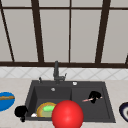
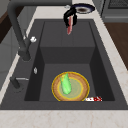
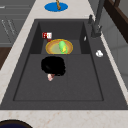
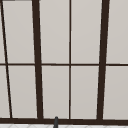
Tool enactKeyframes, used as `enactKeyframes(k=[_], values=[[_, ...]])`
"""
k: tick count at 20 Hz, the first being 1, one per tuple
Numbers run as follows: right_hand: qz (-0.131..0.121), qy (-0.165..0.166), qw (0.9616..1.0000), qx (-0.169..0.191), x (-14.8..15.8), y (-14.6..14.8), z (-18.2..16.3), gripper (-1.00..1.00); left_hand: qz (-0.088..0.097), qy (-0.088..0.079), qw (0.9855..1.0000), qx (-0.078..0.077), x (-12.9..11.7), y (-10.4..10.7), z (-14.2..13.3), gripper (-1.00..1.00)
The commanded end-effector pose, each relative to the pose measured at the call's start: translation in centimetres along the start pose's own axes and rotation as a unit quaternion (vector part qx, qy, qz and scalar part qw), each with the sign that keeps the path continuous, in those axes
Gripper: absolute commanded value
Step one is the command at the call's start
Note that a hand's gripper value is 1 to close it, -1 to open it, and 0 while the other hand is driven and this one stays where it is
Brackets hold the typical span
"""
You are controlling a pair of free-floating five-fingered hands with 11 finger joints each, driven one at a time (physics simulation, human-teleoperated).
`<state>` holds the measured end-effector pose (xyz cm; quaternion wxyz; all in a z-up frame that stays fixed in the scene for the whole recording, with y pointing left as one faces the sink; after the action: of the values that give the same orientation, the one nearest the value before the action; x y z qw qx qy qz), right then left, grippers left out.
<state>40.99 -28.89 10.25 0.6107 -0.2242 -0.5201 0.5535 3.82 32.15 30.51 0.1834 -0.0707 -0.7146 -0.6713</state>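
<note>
Nearest the front camera, a red ball floats in the air, hiding part of the basin rim. Just left of it, in the basin, a yellow-rimmed brown plate holds a green vegetable; the left side view shows the plate flat on the basin floor w/ the green piece lying across its centre. A small red-and-white object lies just beside the plate, at the basin's front wall.

At the sink's front-left corner, the left hand hovers near the counter edge, close to a small white item; can't tell whether its fingers are apart or curled.

Farther in, over the drainboard on the right of the dark sink, the right hand is clamped on a thin pinkish-red strip, fingers curled round it. In the left side view, the strip hangs down from the hand above the drainboard; in the right side view, its tip pokes out below the hand.

On the counter: blue plate w/ a brown stick-like item at far left, dark bowl at far right.

Behind the basin stands the faucet, then tiled backsplash & a dark-framed window.
</note>
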Motion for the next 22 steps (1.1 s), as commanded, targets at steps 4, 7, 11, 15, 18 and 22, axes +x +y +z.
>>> enactKeyframes(k=[4, 7, 11, 15, 18, 22], values=[[0.008, 0.000, 0.9999, -0.008, 4.5, 1.8, -3.1, 1.00, 0.000, 0.000, 1.0000, 0.000, 0.0, 0.0, 0.0, 0.00], [0.006, 0.001, 1.0000, -0.005, 6.6, 2.8, -3.8, 1.00, 0.000, 0.000, 1.0000, 0.000, 0.0, 0.0, 0.0, 0.00], [0.006, 0.003, 1.0000, -0.002, 9.3, 4.1, -5.0, 1.00, 0.000, 0.000, 1.0000, 0.000, 0.0, 0.0, 0.0, 0.00], [0.008, 0.003, 1.0000, -0.003, 12.1, 5.9, -5.5, 1.00, 0.000, 0.000, 1.0000, 0.000, 0.0, 0.0, 0.0, 0.00], [0.016, -0.010, 0.9998, -0.003, 14.0, 7.6, -5.0, 1.00, 0.000, 0.000, 1.0000, 0.000, 0.0, 0.0, 0.0, 0.00], [0.010, -0.013, 0.9998, -0.007, 16.4, 9.9, -4.7, 1.00, 0.000, 0.000, 1.0000, 0.000, 0.0, 0.0, 0.0, 0.00]])
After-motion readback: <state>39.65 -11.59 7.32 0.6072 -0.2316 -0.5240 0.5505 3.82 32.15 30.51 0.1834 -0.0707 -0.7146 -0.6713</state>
